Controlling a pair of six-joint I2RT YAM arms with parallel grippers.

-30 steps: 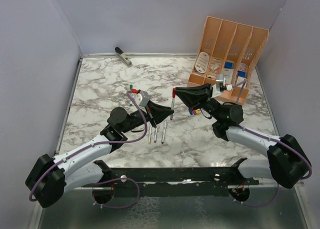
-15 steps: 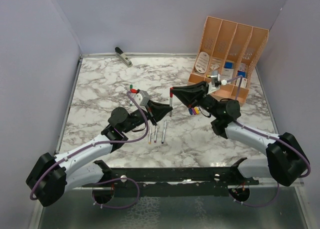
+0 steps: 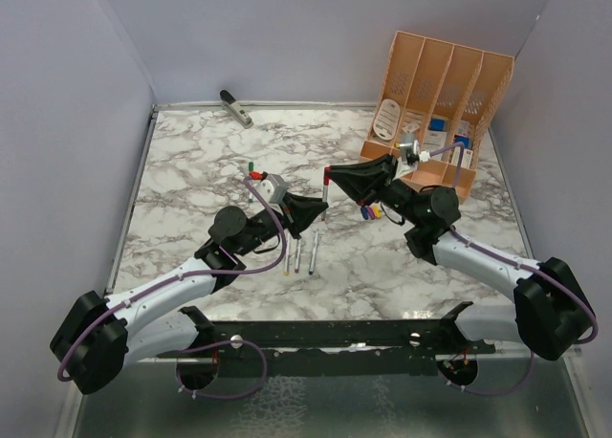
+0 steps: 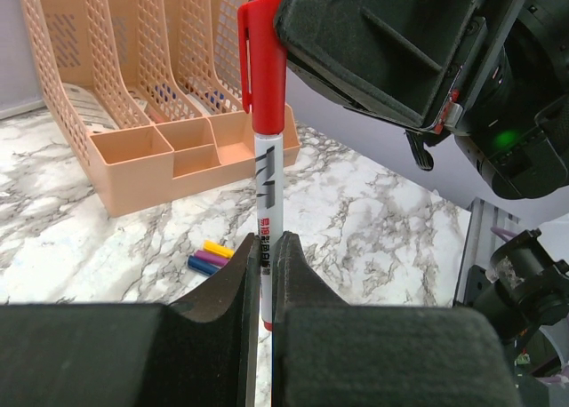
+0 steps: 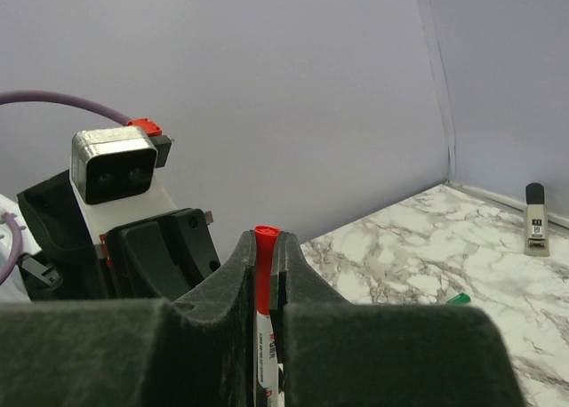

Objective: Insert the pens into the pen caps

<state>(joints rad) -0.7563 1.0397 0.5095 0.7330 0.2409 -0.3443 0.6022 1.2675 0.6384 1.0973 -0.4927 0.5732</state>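
A white pen (image 4: pixel 267 176) stands upright, and my left gripper (image 4: pixel 265 243) is shut on its lower barrel. The red pen cap (image 4: pixel 265 69) sits over the pen's top end, with my right gripper (image 5: pixel 267 238) shut on that cap (image 5: pixel 266 265). From above, the two grippers meet mid-table, left (image 3: pixel 311 208) and right (image 3: pixel 335 176), with the pen (image 3: pixel 325 197) between them. Three more pens (image 3: pixel 299 254) lie side by side on the marble. Yellow (image 4: pixel 216 248), purple (image 4: pixel 210 258) and blue (image 4: pixel 201 267) caps lie together. A green cap (image 3: pixel 251 164) is behind my left wrist.
An orange mesh desk organizer (image 3: pixel 435 98) stands at the back right, close behind my right wrist. A grey-black stapler (image 3: pixel 236 108) lies at the back left edge. Purple walls enclose the marble table (image 3: pixel 191 170) on three sides.
My right gripper, with pen and red cap, has shifted slightly left. My right wrist has turned a little. Both grippers stay shut.
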